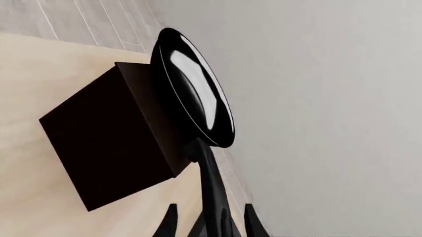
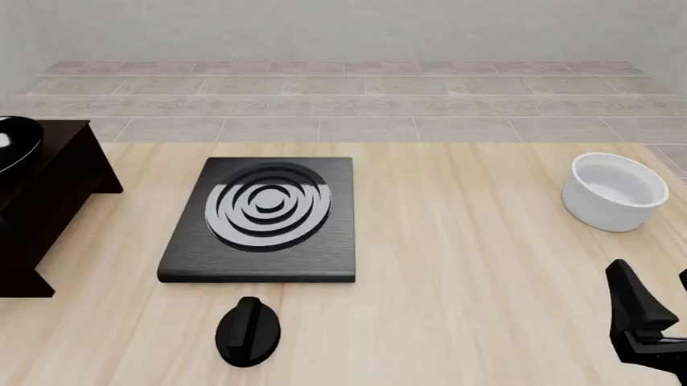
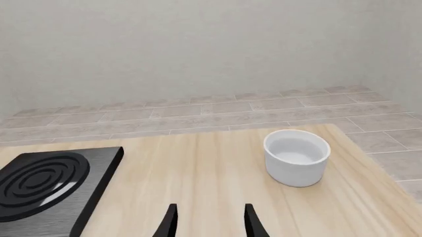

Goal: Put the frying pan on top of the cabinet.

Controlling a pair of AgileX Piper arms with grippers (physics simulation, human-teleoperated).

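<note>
The frying pan, glossy black with a pale sheen inside, lies on the top slab of the dark brown cabinet. Its long handle runs back between the fingers of my left gripper. The fingers stand apart on either side of the handle, so the gripper is open. In the front view only the pan's edge shows at the far left, on the cabinet; the left gripper is out of that view. My right gripper is open and empty at the near right, also seen in its wrist view.
A flat black stove plate with silver rings lies mid-table. A small black knob-like lump sits in front of it. A white round bowl stands at the far right, ahead of the right gripper.
</note>
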